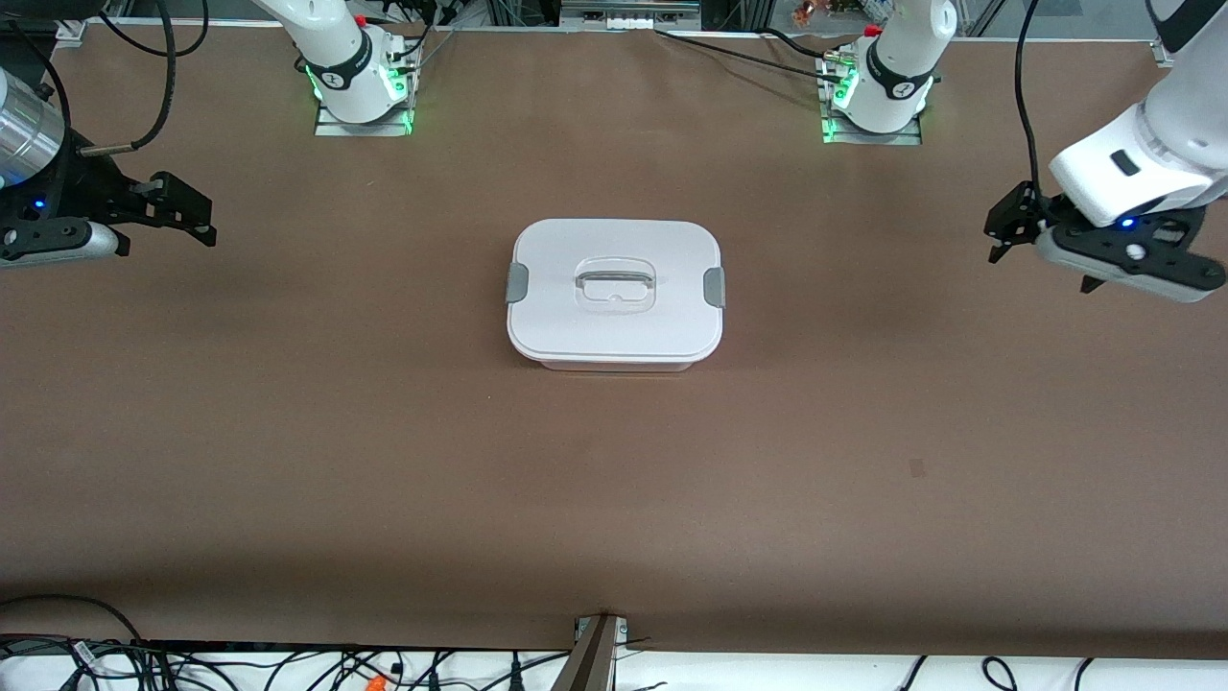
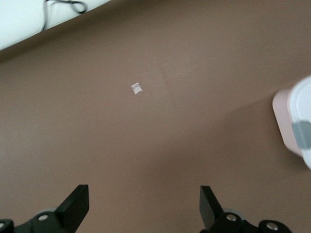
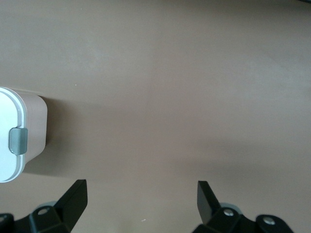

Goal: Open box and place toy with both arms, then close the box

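The box [image 1: 614, 293] sits mid-table, lid clipped on, contents hidden. The left gripper [image 1: 1007, 228] and right gripper [image 1: 187, 209] hang wide open and empty, well apart from it at their own ends.

Front view high, facing robots; wrist views look down at table; all share box [image 1: 614, 293].

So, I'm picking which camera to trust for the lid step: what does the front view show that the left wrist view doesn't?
Only the front view shows the box's whole white lid, its recessed handle, both grey clips, and the right gripper open over the table's right-arm end. Only the left wrist view shows a small pale scrap on the table. Both show the open, empty left gripper over bare table and one clip. No toy appears.
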### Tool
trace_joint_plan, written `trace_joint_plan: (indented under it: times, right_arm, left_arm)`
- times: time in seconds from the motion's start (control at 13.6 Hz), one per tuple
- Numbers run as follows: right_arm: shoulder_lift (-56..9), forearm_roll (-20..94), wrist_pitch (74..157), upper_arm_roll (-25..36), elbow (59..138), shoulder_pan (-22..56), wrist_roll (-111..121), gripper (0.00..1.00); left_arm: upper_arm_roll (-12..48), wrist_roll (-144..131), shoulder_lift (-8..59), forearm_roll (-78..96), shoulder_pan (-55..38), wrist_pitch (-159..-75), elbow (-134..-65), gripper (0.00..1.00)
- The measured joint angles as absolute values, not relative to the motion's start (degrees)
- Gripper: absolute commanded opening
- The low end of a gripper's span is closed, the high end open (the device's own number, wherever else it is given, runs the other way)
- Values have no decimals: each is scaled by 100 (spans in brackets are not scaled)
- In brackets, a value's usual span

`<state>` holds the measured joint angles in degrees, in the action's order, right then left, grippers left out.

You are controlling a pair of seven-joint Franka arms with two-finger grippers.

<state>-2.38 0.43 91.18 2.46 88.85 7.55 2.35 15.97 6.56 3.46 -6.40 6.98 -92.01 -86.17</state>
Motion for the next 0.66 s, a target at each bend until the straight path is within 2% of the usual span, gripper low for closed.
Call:
trace_joint_plan:
  times: [0.37,0.66]
  right_arm:
    - [-238,43,9117,246,8885,755,235,100]
    - [-238,43,9116,246,8885,755,234,100]
  left_arm:
    - [446,113,50,-401,-183,-9196,-8828,100]
    - [273,109,51,-197,-190,-9191,-8890,100]
